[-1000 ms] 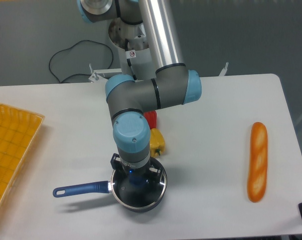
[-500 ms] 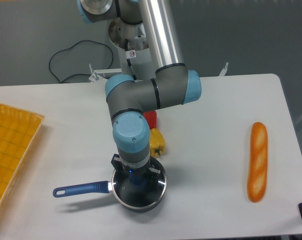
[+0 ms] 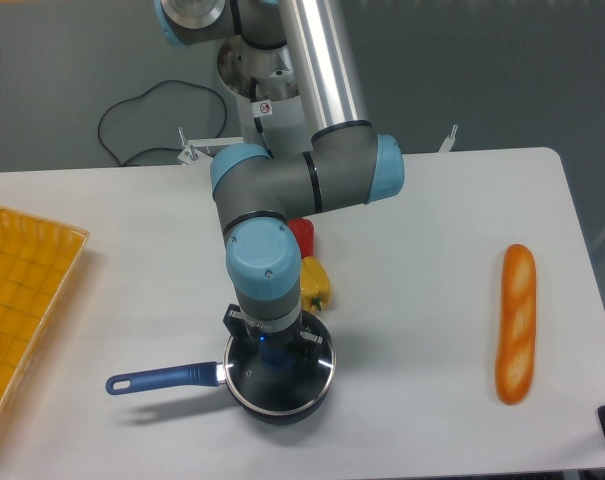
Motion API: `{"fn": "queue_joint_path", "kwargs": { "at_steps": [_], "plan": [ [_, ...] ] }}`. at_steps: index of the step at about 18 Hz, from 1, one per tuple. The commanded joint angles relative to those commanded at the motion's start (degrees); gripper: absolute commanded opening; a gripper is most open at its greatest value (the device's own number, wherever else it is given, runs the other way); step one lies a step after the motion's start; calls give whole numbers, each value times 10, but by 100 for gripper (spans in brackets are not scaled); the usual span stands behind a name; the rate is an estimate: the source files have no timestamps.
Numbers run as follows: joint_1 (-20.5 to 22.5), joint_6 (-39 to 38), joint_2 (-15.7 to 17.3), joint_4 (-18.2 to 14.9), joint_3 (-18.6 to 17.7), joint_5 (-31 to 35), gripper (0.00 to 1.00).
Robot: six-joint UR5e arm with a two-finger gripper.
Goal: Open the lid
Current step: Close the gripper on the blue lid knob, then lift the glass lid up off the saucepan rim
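Single fixed camera, high front vantage, angled down at table (image 3: pixel 432 220), facing arm base.

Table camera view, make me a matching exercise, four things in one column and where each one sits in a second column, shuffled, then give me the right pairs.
Things:
1. baguette
2. lid
3. yellow pepper
4. orange tray

Places:
A. at the table's left edge
B. on the saucepan, under the gripper
C. alone on the table's right side
D. just behind the saucepan, beside the red pepper

Pairs: 1-C, 2-B, 3-D, 4-A
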Motion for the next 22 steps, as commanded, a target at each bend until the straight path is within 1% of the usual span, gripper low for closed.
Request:
{"fn": "queue_joint_path", "kwargs": {
  "at_steps": [3,6,8,10,13,19,22],
  "plan": [
    [13,2,23,-4,-8,-1,47],
    [24,17,32,-5,-15,0,47],
    [30,25,38,-18,-18,0,47],
    [49,49,54,-37,-26,-1,47],
    [71,80,75,-51,-33,-5,47],
    [100,124,83,-74,-36,-5,47],
    [117,155,84,-75,-43,-5,47]
  ]
}}
